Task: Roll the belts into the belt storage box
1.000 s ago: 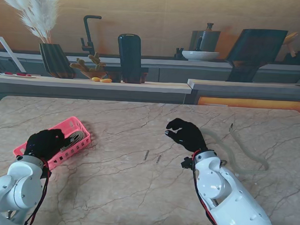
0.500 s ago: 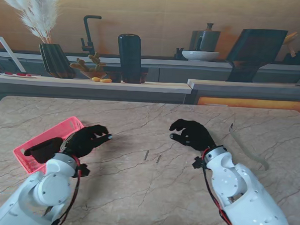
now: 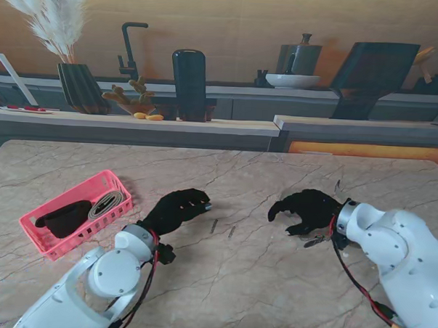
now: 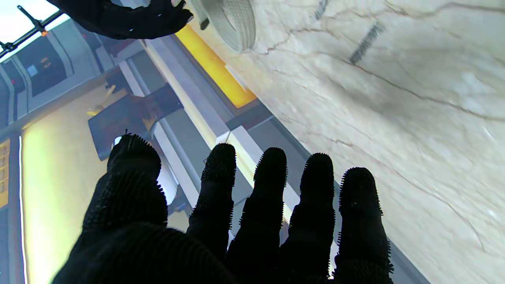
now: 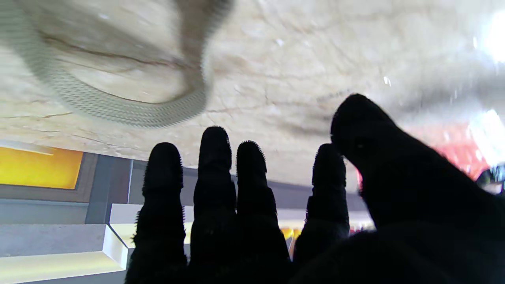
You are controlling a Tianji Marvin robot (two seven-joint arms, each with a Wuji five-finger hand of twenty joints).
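The pink belt storage box (image 3: 36, 225) sits at the table's left, holding a black rolled belt (image 3: 62, 217) and a grey rolled belt (image 3: 107, 203). My left hand (image 3: 177, 209) hovers right of the box, fingers spread and holding nothing, as its wrist view shows (image 4: 244, 221). My right hand (image 3: 308, 210) hangs over a beige woven belt (image 5: 118, 108) that lies looped on the table under its fingers (image 5: 213, 157), which are straight and apart. The left wrist view also shows the belt (image 4: 232, 19) just beside the right hand (image 4: 126, 17). From the stand, the arm hides most of it.
Two small dark marks (image 3: 213, 225) lie on the marble between the hands. Behind the table's far edge runs a counter with a vase (image 3: 81, 85), a black upright object (image 3: 188, 83) and a bowl (image 3: 292, 81).
My left hand left the box and swung right toward the table's middle. My right hand moved right and turned over the beige belt, and its arm now covers where the belt lay.
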